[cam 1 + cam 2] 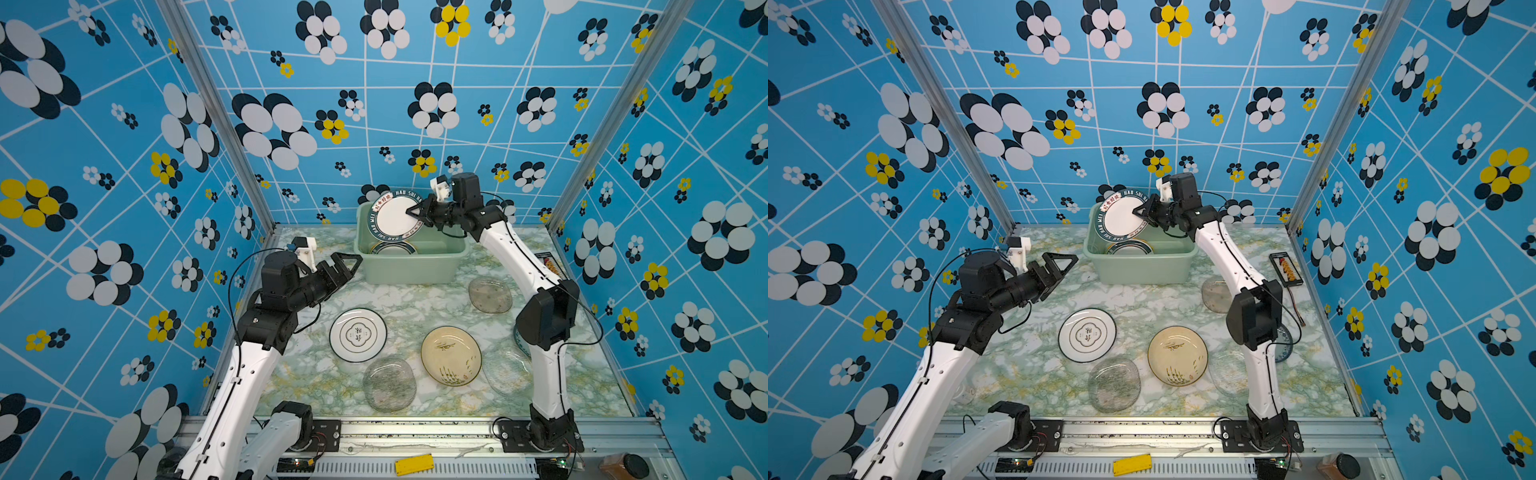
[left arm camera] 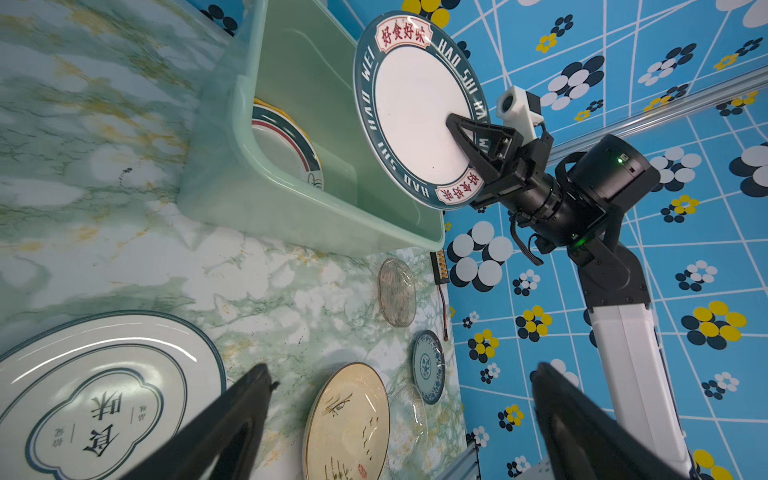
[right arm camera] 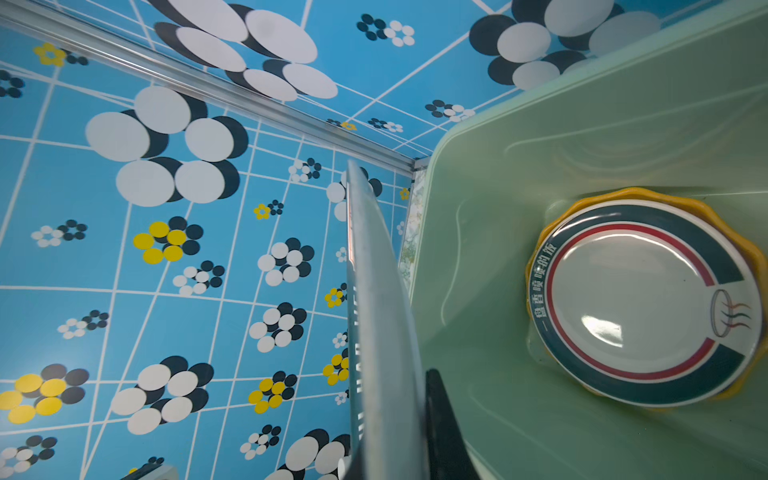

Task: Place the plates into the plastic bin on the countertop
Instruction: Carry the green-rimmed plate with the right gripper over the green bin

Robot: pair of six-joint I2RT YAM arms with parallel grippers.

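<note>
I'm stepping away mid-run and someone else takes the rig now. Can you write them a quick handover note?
Left claw: open, empty, above the countertop, left of the plastic bin.
Right claw: shut on the lettered plate, gripped by its rim, tilted steeply over the bin.
Done: red-striped plate stacked on a yellow plate in the bin.
To do: release the held plate; then six on the countertop: white dark-rimmed plate, beige plate, front clear glass plate, second clear glass plate, smoky glass plate, blue-patterned plate half hidden by the right arm.

Bin (image 1: 409, 266) at countertop (image 1: 415, 299) rear, stacked plates (image 3: 644, 303) inside, loose plates (image 1: 358, 335) in front
</note>
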